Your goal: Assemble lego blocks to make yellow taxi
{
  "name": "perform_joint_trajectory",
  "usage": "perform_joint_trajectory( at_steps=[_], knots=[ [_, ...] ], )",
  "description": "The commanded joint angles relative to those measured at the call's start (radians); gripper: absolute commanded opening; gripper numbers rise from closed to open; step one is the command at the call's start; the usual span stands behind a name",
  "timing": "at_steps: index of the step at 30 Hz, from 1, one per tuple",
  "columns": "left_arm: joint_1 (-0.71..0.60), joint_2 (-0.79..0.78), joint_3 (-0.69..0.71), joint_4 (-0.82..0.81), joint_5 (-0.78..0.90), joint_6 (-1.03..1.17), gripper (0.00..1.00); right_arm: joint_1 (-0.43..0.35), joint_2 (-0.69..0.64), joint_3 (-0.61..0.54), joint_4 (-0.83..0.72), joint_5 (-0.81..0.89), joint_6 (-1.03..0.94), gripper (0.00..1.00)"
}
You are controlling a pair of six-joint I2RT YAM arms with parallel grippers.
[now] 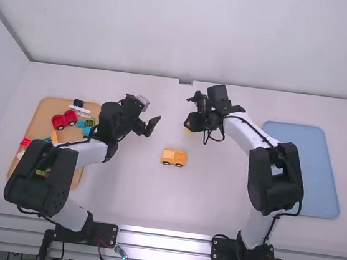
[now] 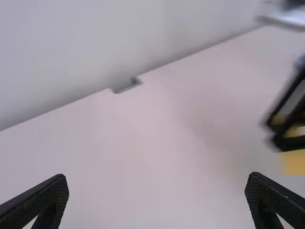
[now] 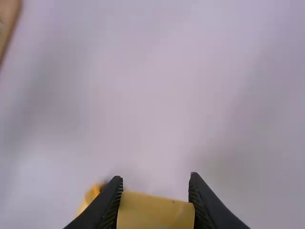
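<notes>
High view: yellow car (image 1: 174,158) mid-table, well apart from blue tray (image 1: 300,169) and tan tray's (image 1: 43,118) near edge. Left end effector (image 1: 147,126) released, spread wide, between tan tray and right end effector (image 1: 190,124). Right wrist view details latter's grip: clenched on yellow block (image 3: 155,211).

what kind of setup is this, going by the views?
Looks like a robotics lab workstation: two arms mounted on a metal rail, a white table walled in plain white, and a tan tray of toy bricks.
</notes>
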Motion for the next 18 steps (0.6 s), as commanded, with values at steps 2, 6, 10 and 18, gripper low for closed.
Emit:
perform_joint_trajectory(
  at_steps=[2,6,10,18],
  knots=[
    [0.058,-0.009,0.009,0.056,-0.004,-0.014,0.99,0.029,-0.052,0.063,-0.15,0.179,-0.019,0.0],
    [0.089,-0.009,0.01,0.124,-0.004,-0.026,0.99,0.049,-0.047,0.022,-0.265,0.301,0.1,0.0],
    [0.096,-0.009,0.01,0.15,-0.004,-0.058,0.99,0.059,-0.046,-0.057,-0.359,0.319,0.233,0.0],
    [0.092,-0.009,0.009,0.103,-0.011,-0.06,0.99,0.013,-0.047,-0.148,-0.325,0.3,0.866,0.0]
  ],
)
